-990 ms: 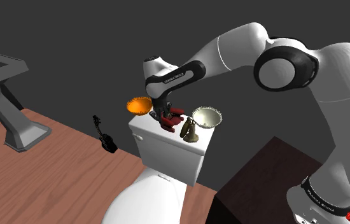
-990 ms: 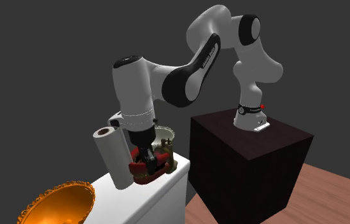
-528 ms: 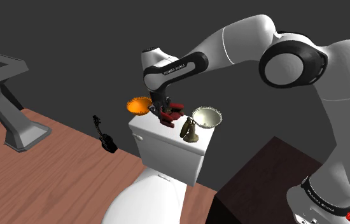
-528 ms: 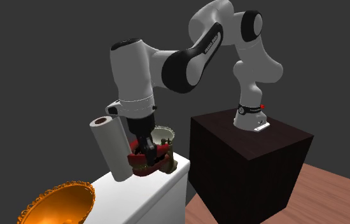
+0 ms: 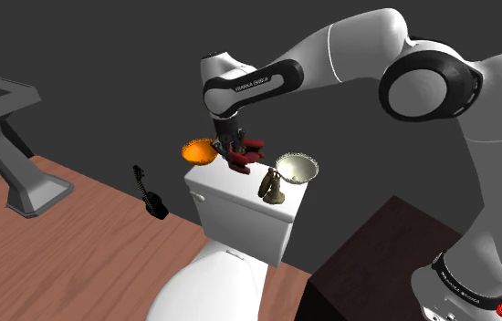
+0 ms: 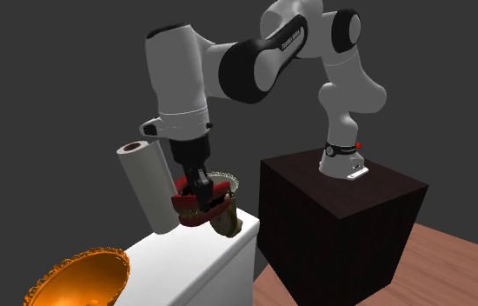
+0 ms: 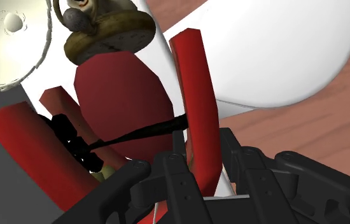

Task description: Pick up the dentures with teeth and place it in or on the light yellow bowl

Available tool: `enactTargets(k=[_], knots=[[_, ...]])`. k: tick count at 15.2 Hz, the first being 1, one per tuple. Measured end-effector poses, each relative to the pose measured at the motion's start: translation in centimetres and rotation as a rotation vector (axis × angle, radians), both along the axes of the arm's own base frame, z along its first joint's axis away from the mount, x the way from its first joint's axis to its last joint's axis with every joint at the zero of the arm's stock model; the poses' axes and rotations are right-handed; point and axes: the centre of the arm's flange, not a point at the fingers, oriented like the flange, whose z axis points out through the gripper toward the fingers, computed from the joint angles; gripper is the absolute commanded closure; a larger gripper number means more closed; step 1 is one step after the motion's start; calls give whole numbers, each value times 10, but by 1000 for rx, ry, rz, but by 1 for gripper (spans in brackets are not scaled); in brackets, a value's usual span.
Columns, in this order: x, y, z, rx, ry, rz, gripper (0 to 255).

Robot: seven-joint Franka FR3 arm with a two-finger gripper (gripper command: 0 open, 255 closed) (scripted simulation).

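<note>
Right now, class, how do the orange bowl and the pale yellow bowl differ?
The orange bowl is deep orange; the pale bowl is creamy yellow. The orange bowl sits at the shoulder view's left end of the tank, the pale bowl at the right, beside a brown ornament. Both stand upright on that tank.

Arm: my arm [image 5: 331, 56] arches high, wrist pointing down over the toilet tank [image 5: 240, 217].
Gripper: I have the gripper [image 5: 235, 151] clamped on the dentures [image 5: 250, 153], just above that tank.

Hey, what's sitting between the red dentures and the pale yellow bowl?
A small brown bell-like ornament stands on the white tank lid between dentures and bowl, as the shoulder view shows.
</note>
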Motion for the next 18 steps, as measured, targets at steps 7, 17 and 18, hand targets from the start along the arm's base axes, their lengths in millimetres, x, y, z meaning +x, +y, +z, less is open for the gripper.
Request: enactTargets(k=[7,17,18], knots=[[-18,-32,24,0,0,0,255],[-86,-150,33,0,0,-1,255],[-93,-163,36,0,1,-1,255]])
